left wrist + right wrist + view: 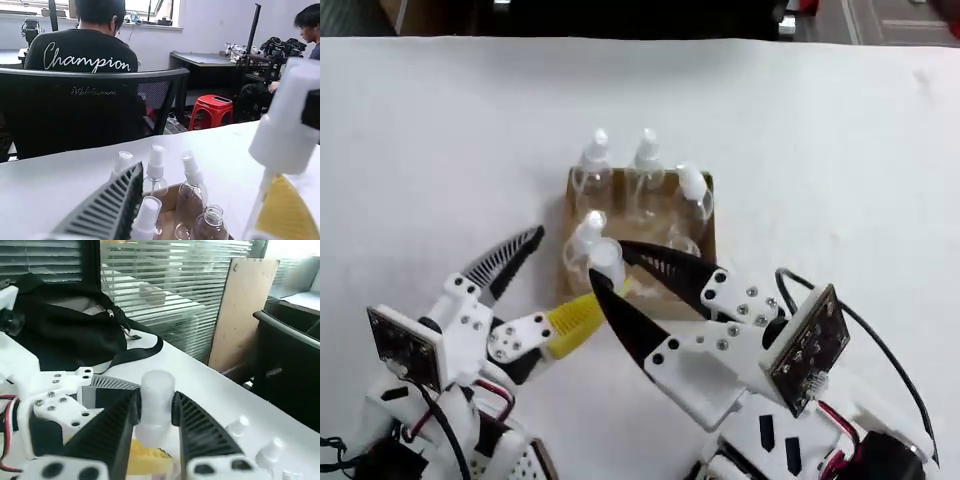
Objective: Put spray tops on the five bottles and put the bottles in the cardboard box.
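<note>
A cardboard box (705, 215) stands mid-table with several clear bottles in it. Most carry white spray tops, such as those at the back (593, 165) (156, 165). One bottle (212, 219) has an open neck. My right gripper (608, 264) (156, 402) hovers over the box's near left corner, its black fingers shut on a white spray top (607, 256) (156, 410) (290, 125). My left gripper (578, 262) is open beside it. Its black ribbed finger (505, 260) (112, 207) lies left of the box, and its yellow finger (575, 325) (280, 210) reaches under the held spray top.
The white table (440, 150) is bare on both sides of the box and behind it. Both arm bases crowd the near edge. Off the table are a black mesh chair (100, 105) with a seated person, a red stool (212, 107) and a black bag (75, 335).
</note>
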Robot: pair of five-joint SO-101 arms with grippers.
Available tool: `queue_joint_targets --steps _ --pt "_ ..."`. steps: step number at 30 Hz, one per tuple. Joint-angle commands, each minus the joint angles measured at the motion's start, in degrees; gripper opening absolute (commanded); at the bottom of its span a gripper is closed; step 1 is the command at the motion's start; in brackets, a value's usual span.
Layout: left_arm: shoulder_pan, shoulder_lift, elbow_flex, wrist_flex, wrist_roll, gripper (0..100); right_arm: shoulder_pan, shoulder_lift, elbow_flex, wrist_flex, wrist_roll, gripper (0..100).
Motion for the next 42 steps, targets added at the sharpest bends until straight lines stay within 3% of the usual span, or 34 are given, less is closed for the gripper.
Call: queue_joint_targets --steps 1,6,10,16,20,22,26,32,36,42 --pt "-0.4 -1.27 -3.16 4.4 0.44 35 7.78 0.75 -1.85 -3.21 0.7 1.5" --pt "-0.75 -3.38 -11.43 11.96 0.26 35 15.43 0.92 -2.55 -14.02 0.7 1.5" --pt "-3.3 -3.38 -14.86 16.88 -3.43 35 17.8 4.7 -5.71 -15.96 0.7 1.5" --pt "-20.7 -3.38 -12.92 16.88 -6.86 35 24.75 15.08 -12.13 -11.38 0.79 1.5" --pt "-34.59 -3.3 -4.31 9.67 -6.68 35 29.05 21.41 -16.7 -6.02 0.79 1.5" --pt "-38.29 -3.3 1.85 4.13 -5.8 35 30.73 23.78 -18.55 -4.7 0.79 1.5" --pt "-38.73 -3.3 13.98 -6.59 1.41 32 32.04 26.86 -19.69 -2.15 0.79 1.5" --pt "-38.73 -3.3 24.62 -20.22 1.93 20 32.04 29.32 -19.43 -1.8 4.48 1.5" --pt "-39.96 -3.3 24.97 -21.27 1.93 2 31.96 29.85 -19.43 -0.92 4.92 1.5" --pt "-40.4 -3.3 25.32 -21.27 1.93 3 31.6 29.93 -19.34 2.33 5.19 1.5"
